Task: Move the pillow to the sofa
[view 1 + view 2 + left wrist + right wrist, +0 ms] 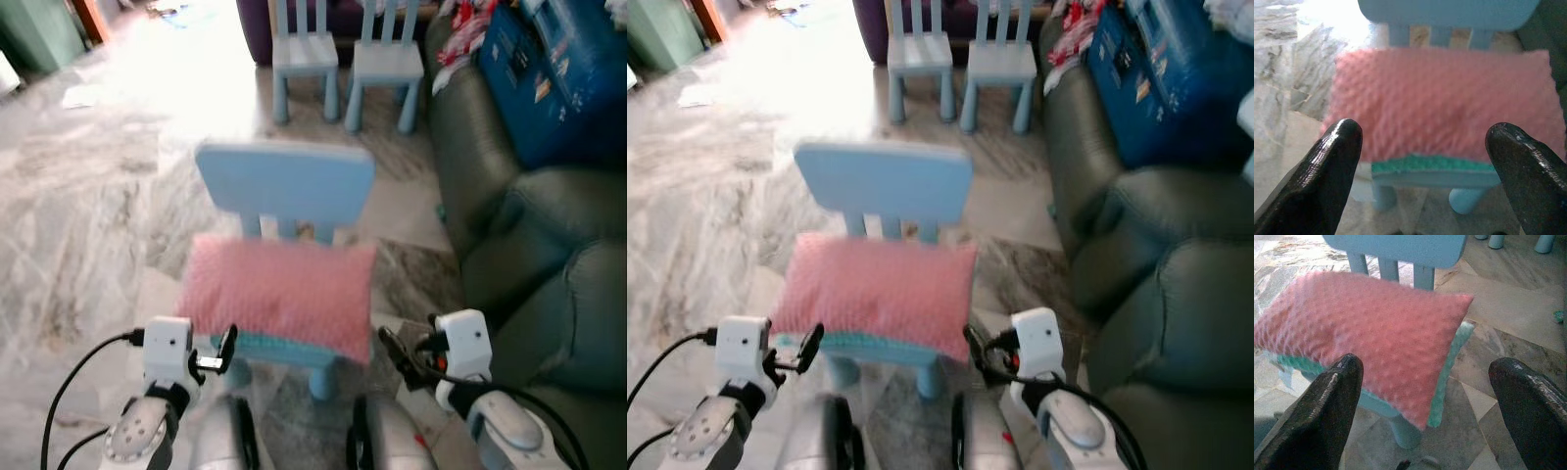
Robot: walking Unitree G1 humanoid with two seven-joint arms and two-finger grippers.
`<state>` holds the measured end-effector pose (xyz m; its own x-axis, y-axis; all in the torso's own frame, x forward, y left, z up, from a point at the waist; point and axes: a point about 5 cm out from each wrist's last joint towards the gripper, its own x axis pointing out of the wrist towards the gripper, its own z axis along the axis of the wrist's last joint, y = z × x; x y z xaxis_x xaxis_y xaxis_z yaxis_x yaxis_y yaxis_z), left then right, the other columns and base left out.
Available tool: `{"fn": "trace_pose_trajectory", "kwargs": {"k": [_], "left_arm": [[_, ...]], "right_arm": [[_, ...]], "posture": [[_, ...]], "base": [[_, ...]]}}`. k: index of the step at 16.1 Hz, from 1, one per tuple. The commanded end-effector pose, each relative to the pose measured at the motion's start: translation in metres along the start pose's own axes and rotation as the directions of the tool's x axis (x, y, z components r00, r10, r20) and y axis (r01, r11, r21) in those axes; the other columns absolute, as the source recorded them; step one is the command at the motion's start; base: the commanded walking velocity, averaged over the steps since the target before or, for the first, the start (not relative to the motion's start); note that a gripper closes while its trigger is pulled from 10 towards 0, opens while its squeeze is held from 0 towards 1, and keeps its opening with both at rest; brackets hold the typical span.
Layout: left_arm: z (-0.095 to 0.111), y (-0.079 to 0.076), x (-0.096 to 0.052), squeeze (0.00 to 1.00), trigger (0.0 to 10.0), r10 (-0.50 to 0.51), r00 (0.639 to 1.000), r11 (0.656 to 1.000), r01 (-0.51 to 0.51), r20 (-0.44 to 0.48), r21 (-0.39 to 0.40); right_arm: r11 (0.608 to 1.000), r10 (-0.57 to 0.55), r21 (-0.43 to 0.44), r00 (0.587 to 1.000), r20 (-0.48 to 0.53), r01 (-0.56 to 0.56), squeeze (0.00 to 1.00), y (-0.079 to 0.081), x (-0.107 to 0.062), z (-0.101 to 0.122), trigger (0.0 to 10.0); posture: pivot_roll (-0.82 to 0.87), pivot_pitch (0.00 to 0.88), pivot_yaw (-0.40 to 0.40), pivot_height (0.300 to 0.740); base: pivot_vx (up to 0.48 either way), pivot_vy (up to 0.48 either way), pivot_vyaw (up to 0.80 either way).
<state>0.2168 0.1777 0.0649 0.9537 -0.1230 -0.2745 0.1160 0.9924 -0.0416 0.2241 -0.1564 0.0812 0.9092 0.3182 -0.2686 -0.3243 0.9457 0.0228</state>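
Left gripper [227,351] stands at my 11 o'clock, fingers spread wide apart, nothing between them. Right gripper [392,350] stands at 1 o'clock, likewise spread and empty. Both sit just short of the pillow's near edge, one off each lower corner, not touching it.

The pillow [279,291] lies flat at 12 o'clock on the seat of a small blue chair [286,183], its long side across my view and its far edge against the chair back. It overhangs the seat on both sides and at the front. The pink dimpled cover has a teal underside showing along the near edge.

Handling judgement: soft, light, easily squashed, with no risk of breakage. The plush cover should give decent grip, but a one-sided pinch would let it sag and fold. I judge the best hold to be the two overhanging short ends, one gripper to each, pinching through the thickness.

Both forearms reach forward at low height, wrists level, fingers pointing toward the chair.

The sofa [549,284], dark green, runs from 1 to 3 o'clock, just beside the chair.
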Motion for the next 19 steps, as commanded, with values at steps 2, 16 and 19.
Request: {"fn": "trace_pose_trajectory", "kwargs": {"k": [2,16,19], "left_arm": [[-0.003,0.002,-0.003,0.00,10.0,0.005,1.000,1.000,-0.005,-0.019,0.013],[0.020,0.024,-0.001,0.00,10.0,0.145,0.986,0.984,-0.153,0.085,0.096],[0.051,0.036,0.008,0.00,10.0,0.203,0.956,0.968,-0.229,0.212,0.105]], "right_arm": [[1.000,0.022,0.001,1.000,0.002,-0.022,0.00,0.004,0.005,0.000,10.0],[1.000,0.013,-0.005,0.999,0.035,-0.012,0.00,0.000,0.014,0.006,10.0],[0.999,0.011,-0.035,0.994,0.105,-0.007,0.00,-0.003,0.020,0.024,10.0]], "posture": [[-0.14,0.229,0.025,0.549],[-0.12,0.229,0.021,0.409],[-0.13,0.226,0.018,0.409]], "base": [[0.000,0.000,0.00],[0.000,0.000,0.00],[0.000,0.000,0.00]]}}
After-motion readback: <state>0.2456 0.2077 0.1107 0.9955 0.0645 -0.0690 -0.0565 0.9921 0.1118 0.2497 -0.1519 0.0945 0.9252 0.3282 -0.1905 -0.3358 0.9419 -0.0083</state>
